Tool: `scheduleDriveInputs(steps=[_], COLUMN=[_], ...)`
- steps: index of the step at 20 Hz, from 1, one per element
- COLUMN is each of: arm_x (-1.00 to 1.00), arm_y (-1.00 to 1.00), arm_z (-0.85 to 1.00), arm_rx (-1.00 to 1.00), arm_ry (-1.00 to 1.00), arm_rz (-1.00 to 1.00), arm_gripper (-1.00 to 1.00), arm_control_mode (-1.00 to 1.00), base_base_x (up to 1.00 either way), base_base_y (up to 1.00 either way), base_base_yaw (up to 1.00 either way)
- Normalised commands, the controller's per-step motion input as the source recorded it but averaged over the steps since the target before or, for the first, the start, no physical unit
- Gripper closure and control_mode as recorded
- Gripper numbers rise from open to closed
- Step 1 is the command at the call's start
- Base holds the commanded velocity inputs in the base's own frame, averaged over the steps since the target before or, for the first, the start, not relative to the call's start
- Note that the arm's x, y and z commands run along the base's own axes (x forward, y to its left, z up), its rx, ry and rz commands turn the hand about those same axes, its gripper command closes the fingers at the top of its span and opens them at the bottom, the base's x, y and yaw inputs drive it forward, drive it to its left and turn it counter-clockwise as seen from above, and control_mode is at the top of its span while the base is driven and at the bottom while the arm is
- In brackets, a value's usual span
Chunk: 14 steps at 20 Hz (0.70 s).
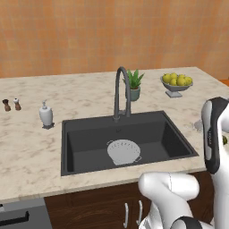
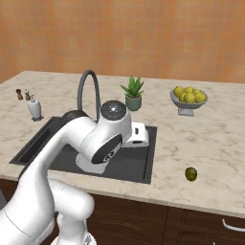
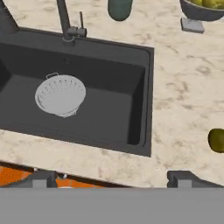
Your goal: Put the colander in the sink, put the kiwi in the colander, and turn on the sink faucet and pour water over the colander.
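Sink (image 3: 140, 105) ahead of my wide-open, empty pincer (image 3: 111, 177) holds the colander (image 3: 60, 95), itself empty; kiwi (image 3: 216, 140) on counter (image 3: 183, 87), right.

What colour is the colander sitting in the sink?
White, with fine perforations; the colander shows best in the hand view, against the dark grey sink.

Even, bright, shadowless rendered light covers the counter (image 1: 27, 147). The sink (image 1: 80, 147) basin stays dark without glare. Textures look soft and slightly blurred throughout.
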Motion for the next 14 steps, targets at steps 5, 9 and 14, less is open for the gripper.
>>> scheduleDriveInputs(steps=[5,9,14], arm_x=[-0.25,-0.05,0.07], arm_y=[-0.74,-0.84,-0.87], arm_z=[-0.43,-0.45,-0.28], arm_rx=[-0.26,-0.03,0.16], arm_ry=[0.43,0.07,-0.06], arm_rz=[-0.21,-0.19,-0.06], arm_gripper=[-1.0,-1.0,-1.0], arm_control_mode=[-1.0,-1.0,-1.0], base_base_x=[0.0,0.0,0.0], base_base_y=[0.0,0.0,0.0], base_base_yaw=[0.0,0.0,0.0])
